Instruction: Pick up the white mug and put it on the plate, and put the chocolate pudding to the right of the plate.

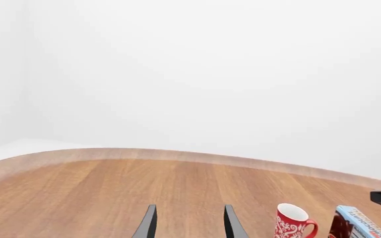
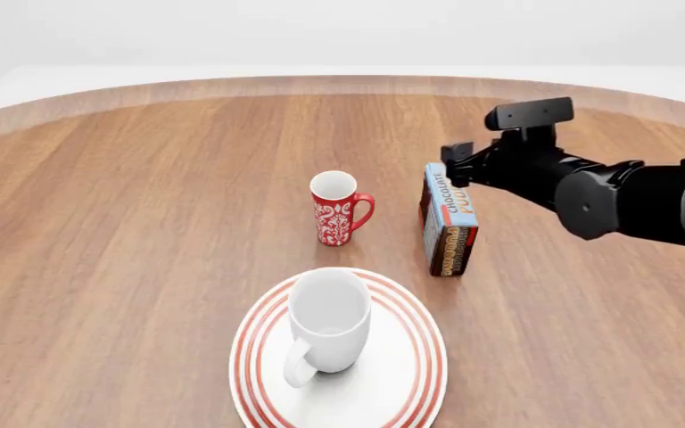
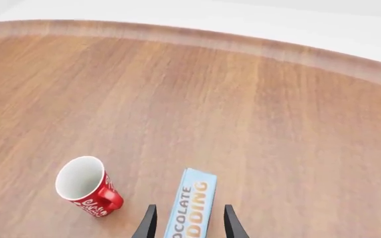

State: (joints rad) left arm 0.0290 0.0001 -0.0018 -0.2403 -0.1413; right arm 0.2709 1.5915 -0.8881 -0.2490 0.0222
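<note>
White mug sits upright on the plate at the table's near edge, handle toward the near edge. Chocolate pudding stands on edge near table centre, beyond the plate's right rim, red mug just left of it. Right gripper fingers hover near the carton's top, gap open, contact unclear; left gripper open w/ nothing between the fingers.

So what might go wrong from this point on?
The chocolate pudding stands on a narrow edge, so the right gripper, fingers open near it, might tip it when closing. The red mug stands close by and may get bumped. The white mug already sits on the plate; a careless pass might nudge it.
</note>
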